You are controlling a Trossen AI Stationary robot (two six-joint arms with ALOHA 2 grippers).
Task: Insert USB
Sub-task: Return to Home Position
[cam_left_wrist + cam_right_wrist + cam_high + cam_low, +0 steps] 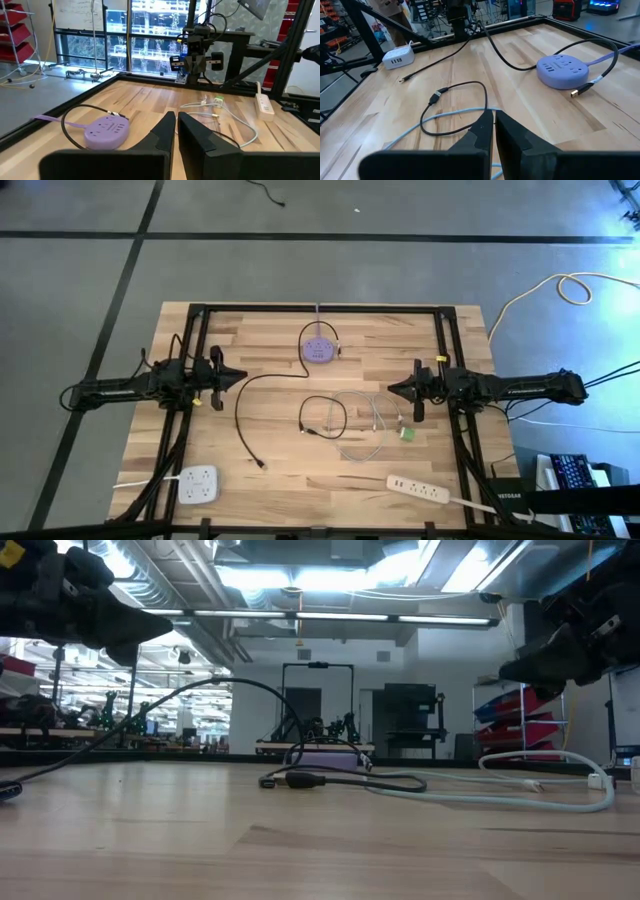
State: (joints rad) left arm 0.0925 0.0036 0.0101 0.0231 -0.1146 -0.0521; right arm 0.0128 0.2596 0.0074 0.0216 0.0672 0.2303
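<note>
A round purple power hub lies flat at the far middle of the table. A long black cable loops around it. One plug of that cable lies beside the hub and the other end lies toward the near edge. A short black cable and a pale cable with a green end lie at the centre. My left gripper hovers shut, left of the hub. My right gripper hovers shut, right of the cables.
A white square charger block sits at the near left corner. A white power strip lies along the near right edge. A black frame borders the tabletop. Bare wood shows between the hub and the near edge.
</note>
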